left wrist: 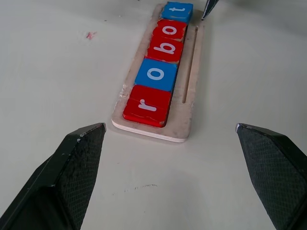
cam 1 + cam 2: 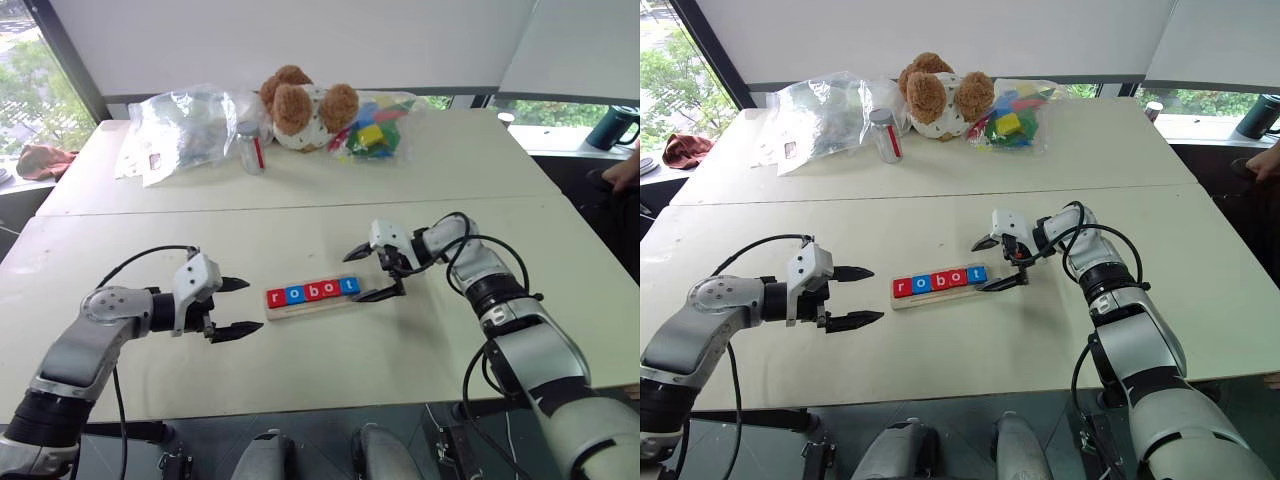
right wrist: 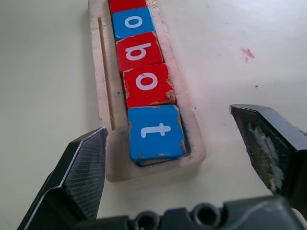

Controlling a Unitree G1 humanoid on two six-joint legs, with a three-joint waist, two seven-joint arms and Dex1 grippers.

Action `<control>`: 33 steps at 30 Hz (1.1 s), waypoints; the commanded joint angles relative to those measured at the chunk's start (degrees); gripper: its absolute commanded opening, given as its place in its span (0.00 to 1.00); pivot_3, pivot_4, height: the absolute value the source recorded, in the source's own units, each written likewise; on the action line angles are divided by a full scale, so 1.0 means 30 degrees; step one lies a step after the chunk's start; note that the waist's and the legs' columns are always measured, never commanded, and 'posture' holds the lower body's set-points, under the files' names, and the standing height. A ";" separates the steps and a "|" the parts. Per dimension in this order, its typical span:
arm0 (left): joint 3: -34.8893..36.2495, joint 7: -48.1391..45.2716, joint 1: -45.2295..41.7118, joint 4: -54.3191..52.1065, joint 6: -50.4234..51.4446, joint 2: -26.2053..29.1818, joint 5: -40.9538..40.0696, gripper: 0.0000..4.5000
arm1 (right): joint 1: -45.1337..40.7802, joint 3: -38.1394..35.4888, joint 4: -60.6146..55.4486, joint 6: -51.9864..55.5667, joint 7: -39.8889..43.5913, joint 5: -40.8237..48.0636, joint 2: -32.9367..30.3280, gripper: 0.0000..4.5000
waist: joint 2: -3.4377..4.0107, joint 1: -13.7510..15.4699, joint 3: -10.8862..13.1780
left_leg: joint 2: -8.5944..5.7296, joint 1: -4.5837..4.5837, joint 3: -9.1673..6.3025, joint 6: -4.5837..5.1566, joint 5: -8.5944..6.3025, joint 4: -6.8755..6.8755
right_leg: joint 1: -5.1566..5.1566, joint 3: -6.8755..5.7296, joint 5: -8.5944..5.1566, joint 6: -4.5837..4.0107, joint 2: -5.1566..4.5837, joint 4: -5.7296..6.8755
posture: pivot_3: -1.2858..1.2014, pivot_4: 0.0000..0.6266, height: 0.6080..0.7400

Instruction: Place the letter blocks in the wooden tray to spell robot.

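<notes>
Five letter blocks (image 2: 312, 290) are being shown seated in wooden tray (image 1: 191, 81) mid-counter (image 2: 300, 215), spelling robot; t block (image 3: 156, 132) possibly tilted. Both pincers, left (image 2: 232, 307) and right (image 2: 372, 273), are being held wide, empty, flanking tray ends. Nothing apparently left.

The wooden tray (image 3: 103, 103) is pale, bare wood with a matt, slightly grainy face and a layered ply-looking edge. The letter blocks (image 3: 144, 84) sitting in it are glossy, red and blue with white letters, and their corners look chipped and worn. Either side of the tray end, the right gripper (image 3: 177, 158) has black fingers (image 3: 79, 177) with a fine cross-hatched, rubbery-looking texture, one pad scuffed whitish. The table (image 1: 57, 72) under it all is smooth, matt off-white, a bit marked.
</notes>
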 commanded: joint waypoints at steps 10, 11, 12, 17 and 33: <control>-0.0017 0.0061 -0.0399 -0.0146 -0.0407 -0.0116 0.0127 1.00 | -0.1378 -0.0122 0.1588 -0.1717 -0.1800 -0.0766 0.0208 0.99 | 0.0000 -0.0036 0.0000 | 0.0001 0.0001 0.0000 -0.0009 0.0005 0.0000 | -0.0001 0.0000 0.0000 0.0000 0.0005 0.0001 | 0.52 0.24 1.00; -0.0010 0.0069 -0.0400 -0.0147 -0.0394 -0.0120 0.0120 1.00 | -0.1421 -0.0143 0.1623 -0.1731 -0.1798 -0.0741 0.0268 0.99 | 0.0000 -0.0035 0.0000 | 0.0001 0.0000 0.0000 -0.0010 0.0006 -0.0001 | -0.0001 0.0000 0.0000 0.0000 0.0005 0.0001 | 0.52 0.24 1.00; -0.0006 0.0076 -0.0396 -0.0152 -0.0386 -0.0124 0.0115 1.00 | -0.1448 -0.0162 0.1650 -0.1742 -0.1790 -0.0727 0.0308 0.99 | 0.0000 -0.0035 0.0000 | 0.0001 0.0000 0.0001 -0.0011 0.0006 -0.0001 | -0.0001 0.0000 0.0000 0.0000 0.0005 0.0001 | 0.52 0.24 1.00; 0.0045 0.0149 -0.0350 -0.0168 -0.0388 -0.0124 0.0113 1.00 | -0.1264 -0.0293 0.1131 -0.1363 -0.0968 -0.0391 0.0187 0.99 | 0.0000 -0.0007 0.0000 | 0.0000 0.0000 0.0000 -0.0011 0.0006 0.0002 | 0.0001 0.0000 0.0000 0.0000 0.0005 0.0001 | 0.52 0.24 1.00; 0.4089 0.2009 0.3712 -0.0798 0.0896 -0.0162 -0.1641 1.00 | 1.3367 -0.8155 -2.2577 1.8806 -0.5658 0.7273 -0.4607 0.99 | 0.0011 0.0265 -0.0005 | 0.0005 -0.0056 -0.0058 0.0116 -0.0079 -0.0041 | -0.0014 -0.0015 -0.0002 -0.0002 -0.0023 -0.0051 | 0.52 0.24 1.00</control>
